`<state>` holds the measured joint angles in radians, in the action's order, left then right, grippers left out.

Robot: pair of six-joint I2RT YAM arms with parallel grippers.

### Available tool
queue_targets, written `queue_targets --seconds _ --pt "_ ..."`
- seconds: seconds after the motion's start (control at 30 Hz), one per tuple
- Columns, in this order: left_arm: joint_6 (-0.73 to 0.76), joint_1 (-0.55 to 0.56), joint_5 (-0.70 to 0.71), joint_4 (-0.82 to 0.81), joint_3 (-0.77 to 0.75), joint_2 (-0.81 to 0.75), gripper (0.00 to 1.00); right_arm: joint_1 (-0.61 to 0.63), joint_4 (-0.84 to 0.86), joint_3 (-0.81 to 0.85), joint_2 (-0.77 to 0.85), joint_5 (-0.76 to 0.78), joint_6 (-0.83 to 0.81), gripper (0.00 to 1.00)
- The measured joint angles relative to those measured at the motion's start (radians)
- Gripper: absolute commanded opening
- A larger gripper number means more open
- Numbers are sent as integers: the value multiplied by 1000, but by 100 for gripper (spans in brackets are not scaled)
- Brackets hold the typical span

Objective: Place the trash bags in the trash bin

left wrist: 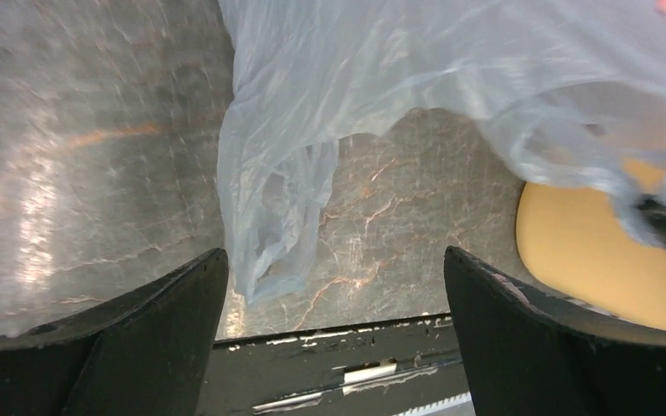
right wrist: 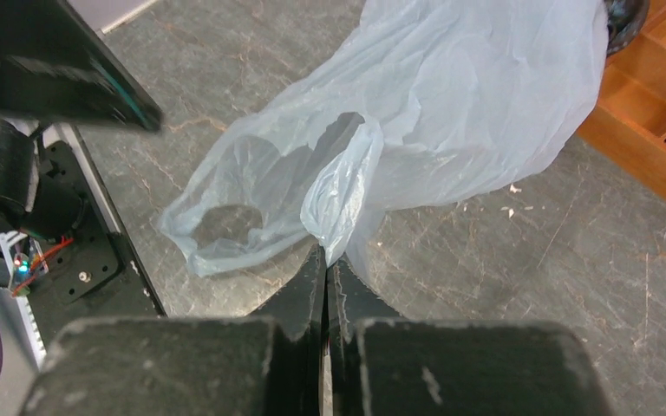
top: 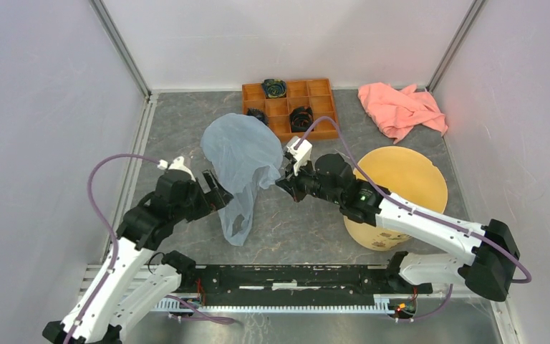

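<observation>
Grey marbled worktop (top: 315, 222) inside white walls, and I'm watching the trash bag (top: 240, 154) hang over the middle of it. It billows up top while its lower handle loop trails down toward the near edge and looks to be resting on the surface.

The right gripper (right wrist: 323, 256) has it. On the right wrist view the fingers are pressed tight together with a fold of the pale film pinched between the tips. The left gripper (top: 222, 193) sits just beside the bag on its left. Its fingers are spread wide with nothing between them, and the film hangs beyond the tips.

The trash bin (top: 408, 179) stands toward the right near corner, partly under the right forearm, and the bag is entirely outside it. At the far edge I see the wooden tray (top: 326, 107), and the pink cloth (top: 401, 107) lies toward the far right corner. Neither is my business.

Handling-wise, I judge this bag almost weightless, limp and slick. It will balloon and drag, and it may slide out of a shallow pinch. It looks bigger than the bin's mouth, so it needs bunching. I'd take the second hold low, on the gathered film by the trailing loop, rather than on the puffed-out body.
</observation>
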<state>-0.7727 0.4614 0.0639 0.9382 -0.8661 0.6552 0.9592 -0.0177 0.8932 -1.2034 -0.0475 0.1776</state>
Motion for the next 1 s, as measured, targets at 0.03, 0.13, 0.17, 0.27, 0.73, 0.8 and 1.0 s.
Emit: queue_targets --seconds 0.03,0.13,0.17,0.27,0.73,0.8,1.0 --pt "-16 0 -13 -24 33 6 100 0 -1 9 -1 0 0 1" --pt "-84 0 -80 -138 196 23 100 0 -1 37 -1 3 -2 1" --pt "-104 0 -94 -159 242 32 100 0 -2 46 -2 3 -2 1" --pt "-158 1 -100 -201 343 66 100 0 -7 61 -2 3 -3 1" --pt "-292 1 53 -340 368 174 2 9 -136 77 -9 48 -42 8" --pt "-274 1 123 -264 271 171 3 27 -185 105 -15 62 -55 10" --pt "-108 0 226 -199 -4 116 3 116 -258 117 -35 132 -66 18"
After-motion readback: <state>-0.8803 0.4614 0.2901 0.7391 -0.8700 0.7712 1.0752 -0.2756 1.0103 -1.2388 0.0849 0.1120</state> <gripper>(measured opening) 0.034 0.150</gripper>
